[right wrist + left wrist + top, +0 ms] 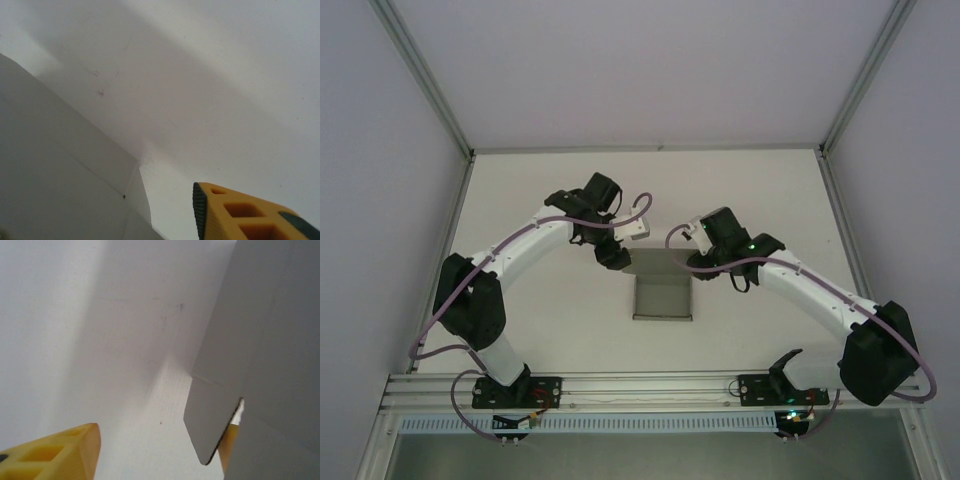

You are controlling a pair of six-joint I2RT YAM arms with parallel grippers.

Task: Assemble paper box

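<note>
The paper box [662, 298] is plain grey card in the middle of the table, partly folded, with its near part forming a shallow tray. My left gripper [618, 262] is at its far-left corner and my right gripper [700, 268] at its far-right corner. In the left wrist view a rounded grey flap [212, 415] lies against the right yellow finger [229, 444], while the other finger [55, 457] stands far off; the jaws are open. In the right wrist view the black-padded finger [225, 215] stands clear of the card's wall [60, 175]. The card hides the other finger.
The white table [540, 300] is walled by pale panels at the back and both sides. An aluminium rail [640, 385] with both arm bases runs along the near edge. Cables loop off each arm near the box.
</note>
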